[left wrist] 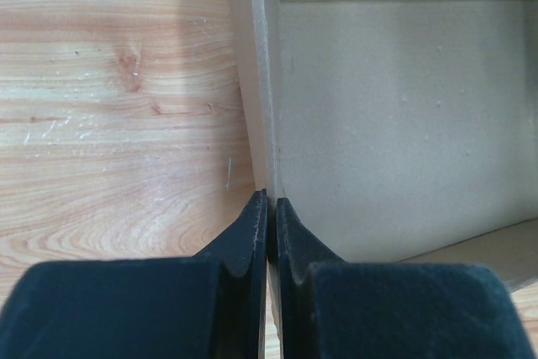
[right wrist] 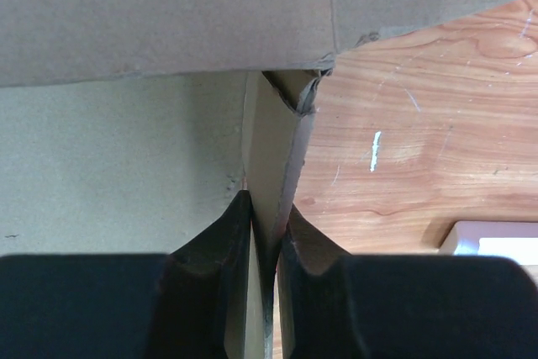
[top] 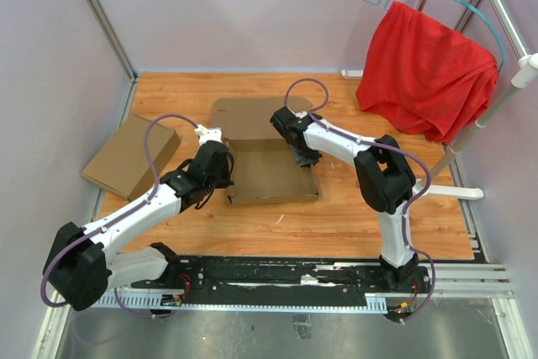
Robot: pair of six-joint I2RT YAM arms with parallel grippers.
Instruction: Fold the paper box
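The paper box (top: 269,170) is a brown corrugated mailer lying in the middle of the wooden table, its lid flap (top: 244,117) stretched toward the back. My left gripper (top: 225,167) is shut on the box's left side wall (left wrist: 259,81), which stands upright between its fingers (left wrist: 271,233). My right gripper (top: 301,157) is shut on the box's right side wall (right wrist: 273,149) near the back corner; the wall stands between its fingers (right wrist: 265,233). The box floor shows in both wrist views (left wrist: 403,124) (right wrist: 118,157).
A lighter tan finished cardboard box (top: 130,155) lies at the left of the table. A red cloth (top: 424,69) hangs on a teal hanger from a white rack (top: 496,102) at the back right. Pale lavender walls surround the table.
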